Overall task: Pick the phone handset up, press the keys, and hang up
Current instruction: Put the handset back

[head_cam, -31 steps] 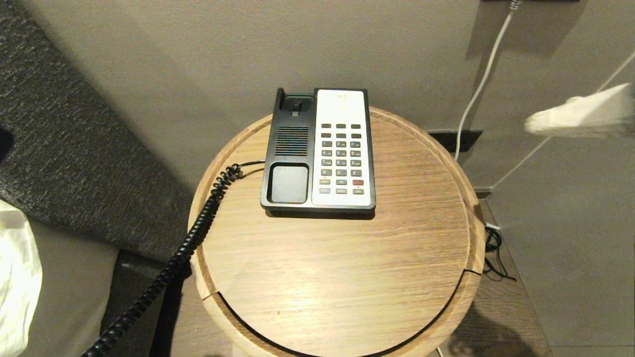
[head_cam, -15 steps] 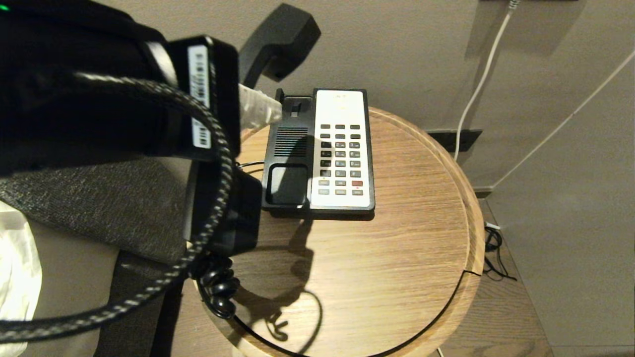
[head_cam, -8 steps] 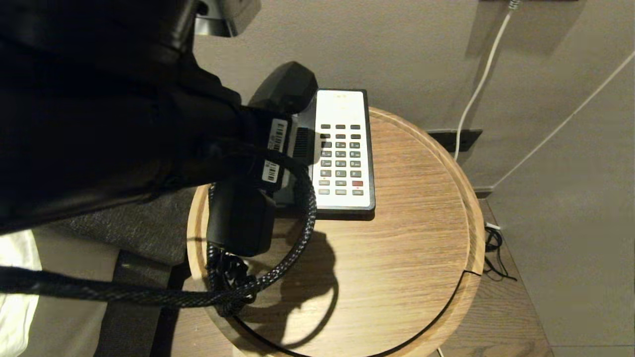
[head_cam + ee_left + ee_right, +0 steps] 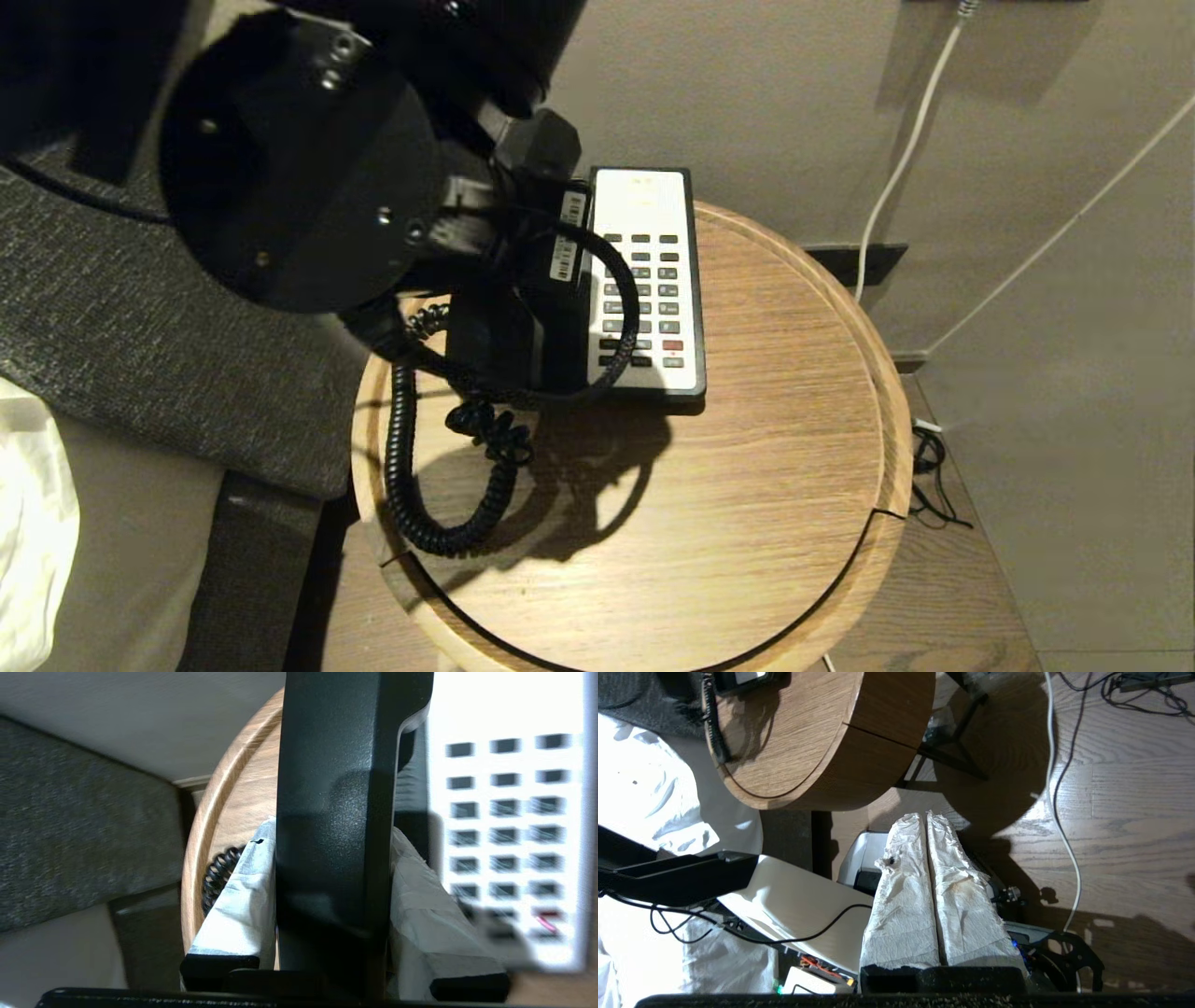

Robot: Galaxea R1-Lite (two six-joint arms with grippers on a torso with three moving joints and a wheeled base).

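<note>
- The left gripper [image 4: 329, 905] is clamping the phone handset [image 4: 334, 812] across its middle, a white-wrapped finger [image 4: 240, 896] pressing on each side; the jaws are standing partly apart, filled by the black receiver.
- In the head view the left arm is filling the upper left of the frame, and the phone handset [image 4: 523, 149] is showing just right of it, over the left, cradle side of the phone base [image 4: 695, 280]; whether it is touching the cradle cannot be told.
- The keys [image 4: 653, 299] are sitting in the white faceplate at the centre of the head view, just right of the handset, their left columns partly hidden by the arm's braided cable [image 4: 627, 308].
- The coiled cord [image 4: 411, 467] is looping over the round wooden table [image 4: 747, 485] in the lower left centre of the head view.
- The right gripper [image 4: 927, 816] is hanging off the table, in the lower middle of its own wrist view, its two wrapped fingers [image 4: 901, 905] lying pressed together with nothing between them, above the wooden floor [image 4: 1125, 812].
- A white cable [image 4: 896, 159] is running down the wall in the upper right of the head view.
</note>
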